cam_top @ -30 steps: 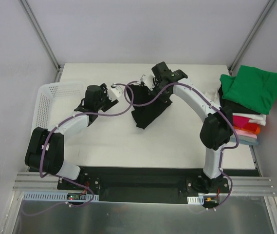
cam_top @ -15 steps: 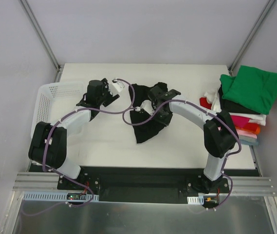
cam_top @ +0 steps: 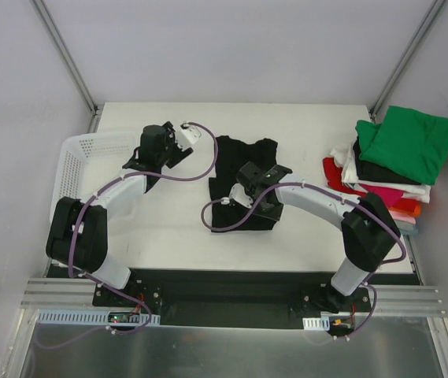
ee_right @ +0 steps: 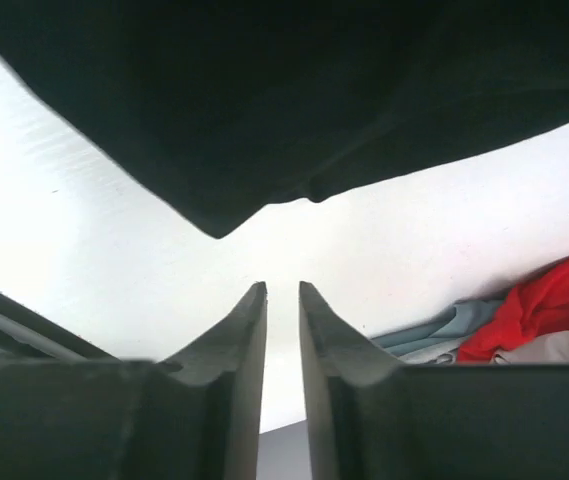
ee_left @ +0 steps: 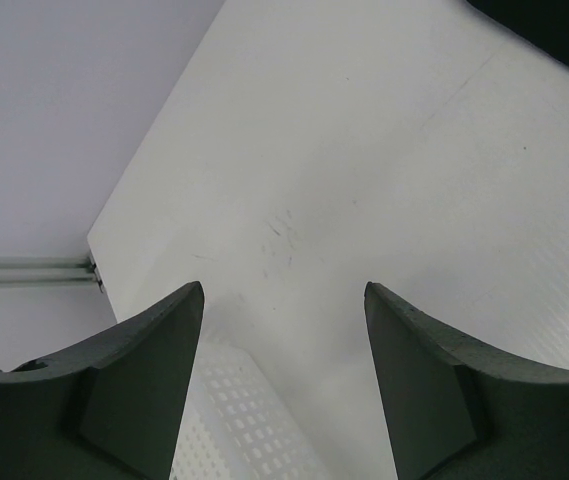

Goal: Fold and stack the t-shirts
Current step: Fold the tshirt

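Observation:
A black t-shirt (cam_top: 239, 169) lies spread nearly flat on the white table (cam_top: 168, 228) at the centre. My right gripper (cam_top: 253, 183) hovers over its near right part. In the right wrist view its fingers (ee_right: 282, 287) stand only a narrow gap apart with nothing between them, and the black cloth (ee_right: 294, 90) fills the top. My left gripper (cam_top: 164, 150) is left of the shirt, open and empty (ee_left: 284, 290); a corner of the black shirt (ee_left: 554, 25) shows at the top right of the left wrist view. A stack of folded t-shirts, green (cam_top: 409, 142) on top, sits at the right edge.
A white mesh basket (cam_top: 78, 157) stands at the table's left edge and shows under the left fingers (ee_left: 234, 410). Red and grey cloth from the stack (ee_right: 554, 310) spills toward the table's middle. Purple cables loop from both wrists over the table.
My right gripper has moved from the back of the table toward the near side, dragging the black t-shirt, which now lies on the table. The left gripper shifted slightly toward the back.

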Controlling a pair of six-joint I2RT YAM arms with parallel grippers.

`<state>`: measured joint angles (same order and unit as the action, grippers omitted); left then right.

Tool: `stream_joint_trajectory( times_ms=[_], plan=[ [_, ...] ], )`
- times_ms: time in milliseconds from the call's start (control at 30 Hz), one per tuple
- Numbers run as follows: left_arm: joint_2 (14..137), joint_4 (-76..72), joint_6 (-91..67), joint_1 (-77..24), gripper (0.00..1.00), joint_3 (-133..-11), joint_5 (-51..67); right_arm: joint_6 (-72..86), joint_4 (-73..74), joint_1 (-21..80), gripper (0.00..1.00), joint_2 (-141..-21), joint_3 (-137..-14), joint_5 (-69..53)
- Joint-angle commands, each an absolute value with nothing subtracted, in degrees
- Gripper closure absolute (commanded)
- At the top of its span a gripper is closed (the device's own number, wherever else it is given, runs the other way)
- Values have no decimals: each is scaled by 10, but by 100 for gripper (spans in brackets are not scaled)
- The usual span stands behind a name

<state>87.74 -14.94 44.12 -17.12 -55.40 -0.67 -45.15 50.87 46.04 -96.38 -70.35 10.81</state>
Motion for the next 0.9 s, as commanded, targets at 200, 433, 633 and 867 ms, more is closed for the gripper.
stream_joint_trajectory(
  times_ms=[200, 433, 633, 867],
  plan=[
    [856, -150, 421, -164, 34, -546, -7, -418, 532, 563, 69, -940, -702, 142],
    [878, -150, 417, -164, 33, -552, -17, -421, 467, 611, 51, -977, -700, 176],
    [894, -159, 399, -163, 32, -562, -39, -431, 326, 651, 38, -1032, -650, 329],
    [896, -160, 396, -163, 31, -559, -45, -451, 204, 668, 33, -1093, -620, 396]
  ],
)
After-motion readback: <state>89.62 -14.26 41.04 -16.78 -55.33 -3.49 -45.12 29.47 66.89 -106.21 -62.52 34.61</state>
